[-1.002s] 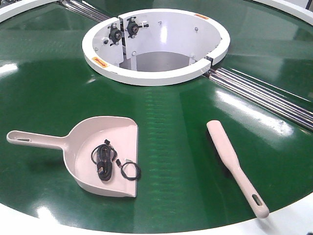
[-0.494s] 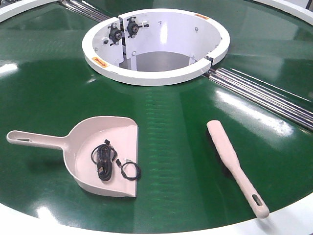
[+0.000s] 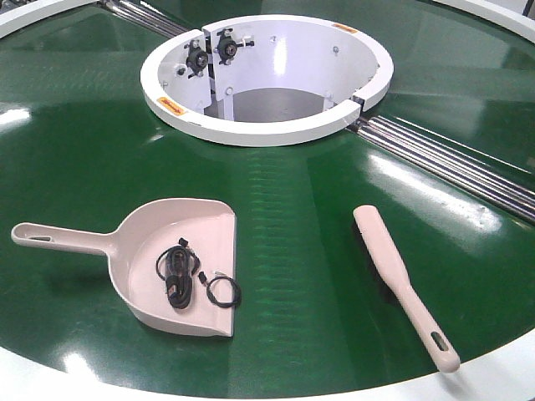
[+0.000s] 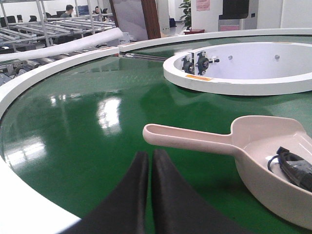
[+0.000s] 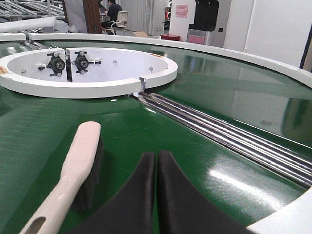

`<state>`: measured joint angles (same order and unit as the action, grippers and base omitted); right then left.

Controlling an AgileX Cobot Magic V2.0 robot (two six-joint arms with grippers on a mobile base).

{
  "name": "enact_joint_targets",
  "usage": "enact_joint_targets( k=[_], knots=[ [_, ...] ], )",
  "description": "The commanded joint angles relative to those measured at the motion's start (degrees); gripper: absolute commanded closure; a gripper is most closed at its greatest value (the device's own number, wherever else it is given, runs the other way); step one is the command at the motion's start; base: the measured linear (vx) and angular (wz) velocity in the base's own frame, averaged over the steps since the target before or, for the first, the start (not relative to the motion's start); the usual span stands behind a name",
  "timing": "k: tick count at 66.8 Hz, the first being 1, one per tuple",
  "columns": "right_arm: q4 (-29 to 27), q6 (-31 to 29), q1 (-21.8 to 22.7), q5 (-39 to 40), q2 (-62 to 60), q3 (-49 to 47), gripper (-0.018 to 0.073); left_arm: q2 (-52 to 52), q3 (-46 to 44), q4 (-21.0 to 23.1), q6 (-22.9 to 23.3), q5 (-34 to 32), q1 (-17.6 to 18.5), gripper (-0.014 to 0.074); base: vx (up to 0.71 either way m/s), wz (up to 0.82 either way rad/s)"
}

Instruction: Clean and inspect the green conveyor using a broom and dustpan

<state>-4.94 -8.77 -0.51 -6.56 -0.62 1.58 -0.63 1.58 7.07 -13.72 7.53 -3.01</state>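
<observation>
Apparently well along: dustpan (image 3: 180,263) lying flat on the green conveyor (image 3: 75,159), handle to the left, already holding a small black coiled cable (image 3: 180,274) with a loose black ring of wire at its open lip. Broom (image 3: 405,284) resting bristles-down on the belt to the right, well apart from the dustpan, handle end toward the white rim. No other debris visible on the glossy green surface around the white hub (image 3: 267,125) or by the steel rollers (image 3: 451,163). Left gripper (image 4: 148,168) closed on nothing, jaws pressed together, just short of the dustpan handle. Right gripper (image 5: 156,168) likewise pinched shut and empty, just beside the broom. Probably left: inspecting, and perhaps carrying the dustpan off
</observation>
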Motion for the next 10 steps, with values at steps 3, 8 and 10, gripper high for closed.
enact_joint_targets(
  k=[3,8,10],
  knots=[
    [0.0,-0.2,0.2,4.1,-0.4,0.9,0.0563,-0.3,1.0,0.2,0.5,-4.3,0.0,0.0603,0.00,0.00],
    [0.0,-0.2,0.2,4.1,-0.4,0.9,0.0563,-0.3,1.0,0.2,0.5,-4.3,0.0,0.0603,0.00,0.00],
    [0.0,-0.2,0.2,4.1,-0.4,0.9,0.0563,-0.3,1.0,0.2,0.5,-4.3,0.0,0.0603,0.00,0.00]
  ],
)
